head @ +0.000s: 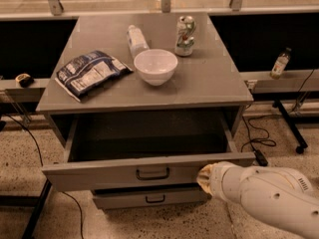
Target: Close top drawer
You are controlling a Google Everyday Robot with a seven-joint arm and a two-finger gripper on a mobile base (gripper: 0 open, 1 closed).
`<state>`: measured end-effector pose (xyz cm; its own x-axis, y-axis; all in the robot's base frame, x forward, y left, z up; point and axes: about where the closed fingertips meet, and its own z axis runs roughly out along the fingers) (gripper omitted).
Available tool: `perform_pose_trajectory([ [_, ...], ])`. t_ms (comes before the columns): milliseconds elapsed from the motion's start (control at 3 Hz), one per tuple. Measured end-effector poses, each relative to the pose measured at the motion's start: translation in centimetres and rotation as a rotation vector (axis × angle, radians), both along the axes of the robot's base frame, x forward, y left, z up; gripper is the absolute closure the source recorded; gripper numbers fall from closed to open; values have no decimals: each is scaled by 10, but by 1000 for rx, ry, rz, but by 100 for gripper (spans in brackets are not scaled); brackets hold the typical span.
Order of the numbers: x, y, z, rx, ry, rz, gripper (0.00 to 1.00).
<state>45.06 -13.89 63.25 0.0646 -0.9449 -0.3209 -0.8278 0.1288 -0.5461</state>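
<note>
The top drawer (99, 172) stands pulled well out from under the counter (214, 83), its grey interior open to view and its black bar handle (152, 174) at the centre of the front panel; the end effector (203, 176) sits against the right part of that panel, on a white arm (264, 195) entering from the lower right; whether it is apart or together, I cannot tell; 1 lower drawer (119, 199) shows beneath; on the counter lie a white bowl (155, 66), a chip bag (89, 72), a can (185, 35) and a bottle (135, 39) on its side.
</note>
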Motion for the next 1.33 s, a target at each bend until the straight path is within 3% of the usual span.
perform_pose_trajectory([
  [333, 24, 8, -19, 2, 25, 37, 100],
  [1333, 43, 16, -16, 60, 51, 64, 100],
])
